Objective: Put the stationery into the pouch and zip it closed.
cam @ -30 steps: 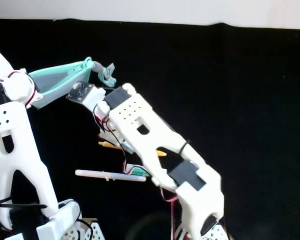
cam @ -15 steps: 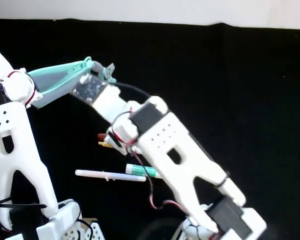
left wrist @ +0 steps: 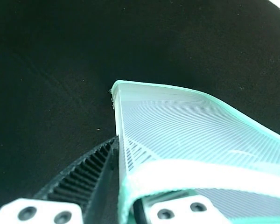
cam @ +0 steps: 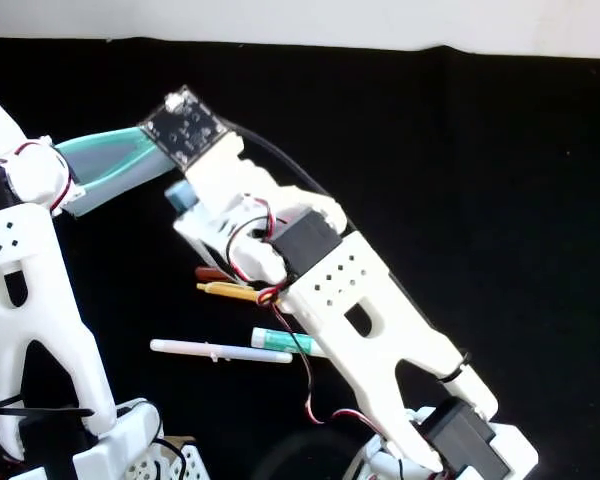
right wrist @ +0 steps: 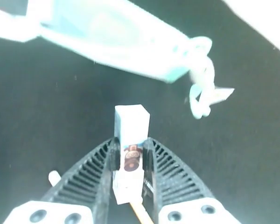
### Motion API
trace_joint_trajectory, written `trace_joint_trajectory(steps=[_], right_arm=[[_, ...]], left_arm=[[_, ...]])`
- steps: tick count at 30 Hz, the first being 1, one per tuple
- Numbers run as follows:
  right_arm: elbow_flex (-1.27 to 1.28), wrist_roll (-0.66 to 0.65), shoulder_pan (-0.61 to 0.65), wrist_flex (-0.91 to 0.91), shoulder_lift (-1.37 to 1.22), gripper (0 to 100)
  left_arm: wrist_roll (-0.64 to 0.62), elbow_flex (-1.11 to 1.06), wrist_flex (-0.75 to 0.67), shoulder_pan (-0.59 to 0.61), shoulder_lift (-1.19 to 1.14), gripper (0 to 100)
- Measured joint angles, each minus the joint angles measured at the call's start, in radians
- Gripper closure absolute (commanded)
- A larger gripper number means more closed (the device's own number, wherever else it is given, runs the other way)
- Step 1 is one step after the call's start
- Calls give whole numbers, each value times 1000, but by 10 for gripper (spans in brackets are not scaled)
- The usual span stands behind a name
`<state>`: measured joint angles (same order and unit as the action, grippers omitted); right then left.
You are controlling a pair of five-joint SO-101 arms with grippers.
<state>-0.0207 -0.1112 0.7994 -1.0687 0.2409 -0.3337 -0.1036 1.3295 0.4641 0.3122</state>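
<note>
My left gripper point(left wrist: 119, 144) is shut on the teal mesh pouch point(left wrist: 186, 135) and holds it in the air at the left point(cam: 105, 165). Just below the pouch's open end, my right gripper point(right wrist: 129, 144) is shut on a small white eraser block point(right wrist: 130, 140), which looks pale blue from above point(cam: 180, 194). The pouch point(right wrist: 107, 39) and its zipper pull point(right wrist: 203, 91) hang ahead of the eraser. On the black table lie a red pen point(cam: 212, 272), a yellow pen point(cam: 230, 291), a white pen point(cam: 215, 351) and a green-white marker point(cam: 275, 341).
The right arm's white links point(cam: 360, 320) stretch over the pens and hide part of them. The left arm's base point(cam: 30, 300) stands at the left edge. A white wall strip point(cam: 380, 20) borders the far side of the table.
The right arm's wrist has risen a little higher at the pouch's end with the eraser in its gripper, and it now covers the zipper pull from above. The left arm has stayed still.
</note>
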Motion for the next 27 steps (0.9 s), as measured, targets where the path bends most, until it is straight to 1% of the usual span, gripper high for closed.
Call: trace_joint_trajectory(steps=[5,10,16,21,27], right_arm=[[-187,3,0,3,-18,992],[-436,5,0,8,-140,992],[-700,106,0,9,-307,992],[-809,166,0,9,-420,992],[-824,216,0,9,-482,992]], left_arm=[[0,0,0,-25,0,993],[0,0,0,-25,0,993],[0,0,0,-25,0,993],[0,0,0,-25,0,993],[0,0,0,-25,0,993]])
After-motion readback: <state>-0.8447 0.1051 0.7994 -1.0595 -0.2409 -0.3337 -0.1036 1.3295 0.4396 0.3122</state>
